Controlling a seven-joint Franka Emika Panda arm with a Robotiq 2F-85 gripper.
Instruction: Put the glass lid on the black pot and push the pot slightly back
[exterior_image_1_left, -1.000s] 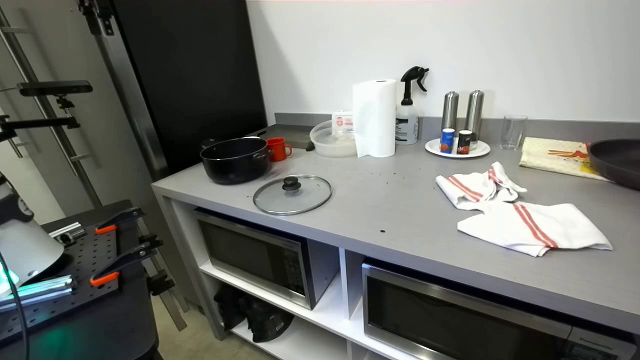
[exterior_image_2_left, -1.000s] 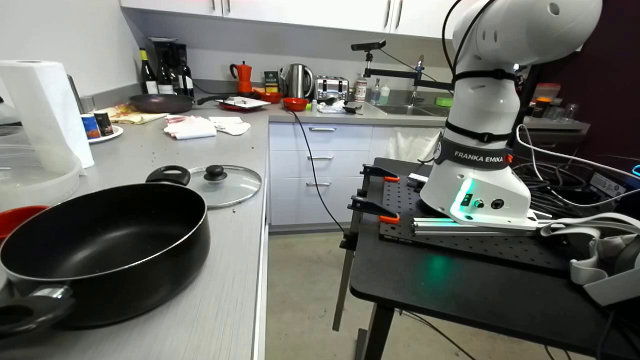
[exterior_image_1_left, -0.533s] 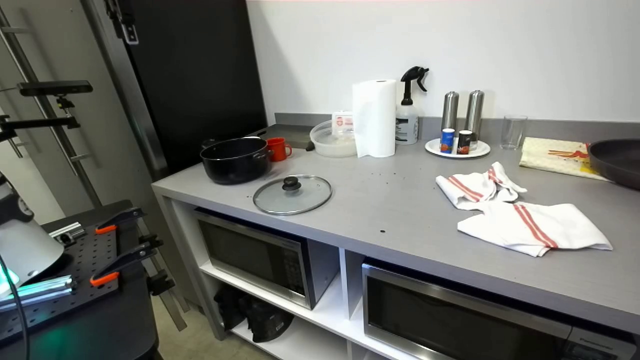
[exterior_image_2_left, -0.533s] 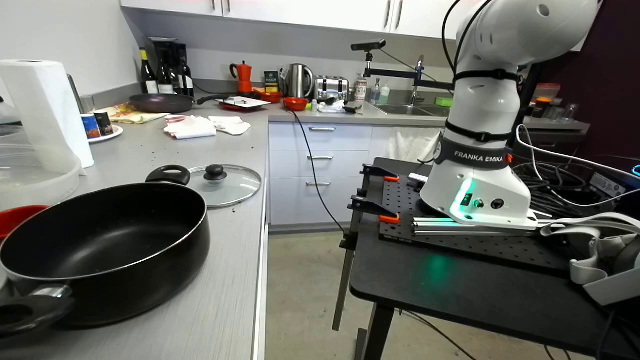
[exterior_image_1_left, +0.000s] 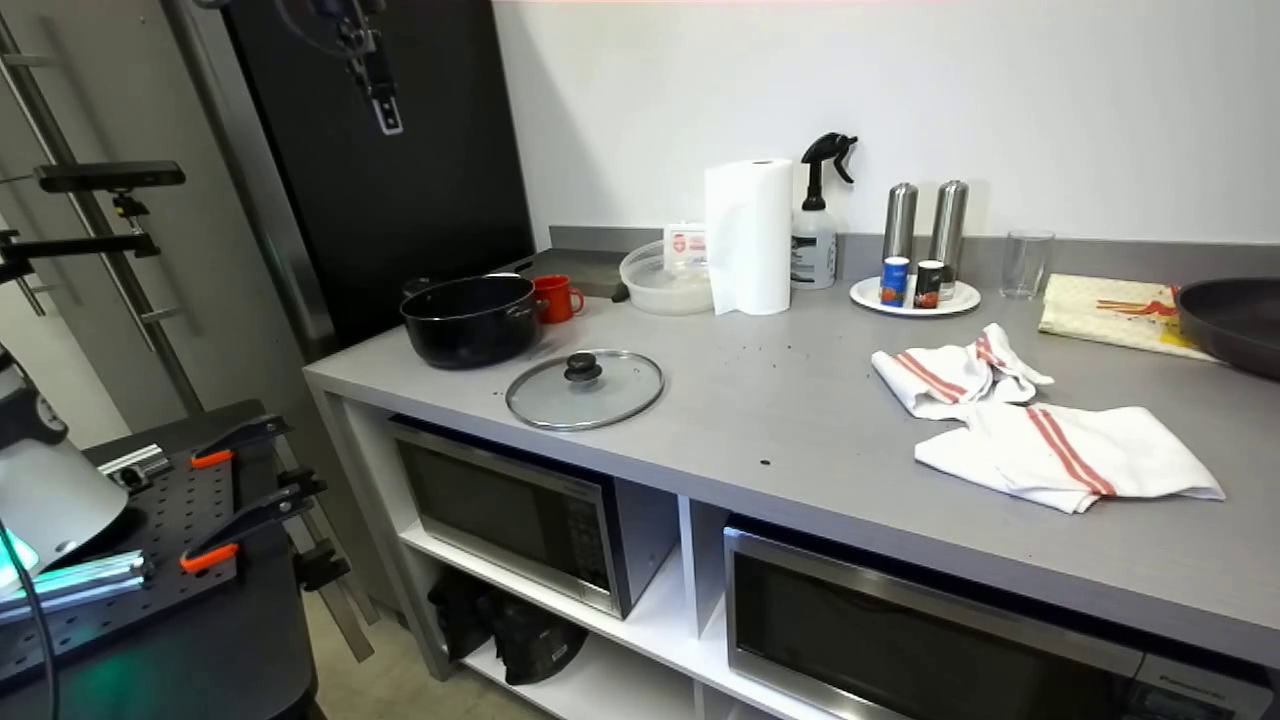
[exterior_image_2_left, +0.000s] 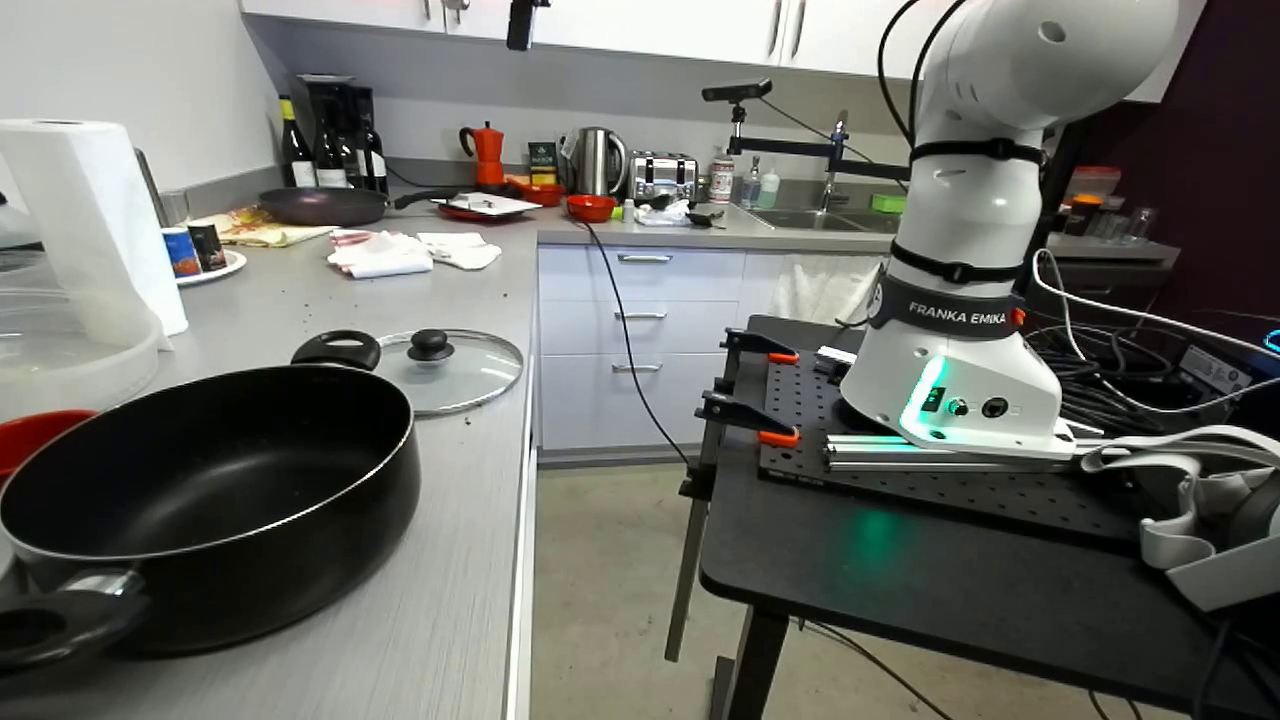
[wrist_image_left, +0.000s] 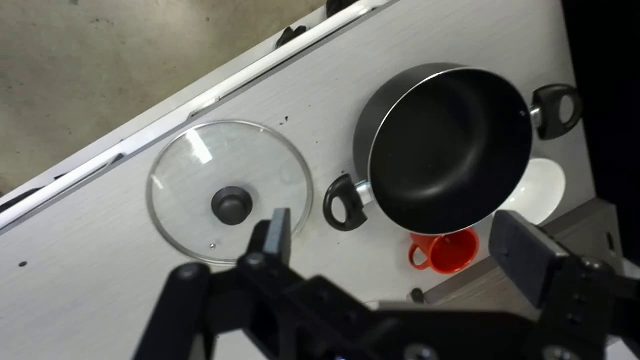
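Observation:
The glass lid lies flat on the counter, its black knob up; it also shows in an exterior view and in the wrist view. The black pot stands beside it, uncovered and empty, one handle toward the lid; it also shows in an exterior view and the wrist view. My gripper hangs high above the counter, clear of lid and pot. In the wrist view the gripper has its fingers wide apart with nothing between them. A fingertip shows at an exterior view's top edge.
A red mug stands close beside the pot, and a white bowl lies beyond it. A clear plastic bowl, paper towel roll and spray bottle stand toward the wall. Towels lie farther along the counter.
My gripper has moved down and to the right, from the top left toward the pot, and a fingertip has come into an exterior view. The arm has tilted. Lid and pot have not moved.

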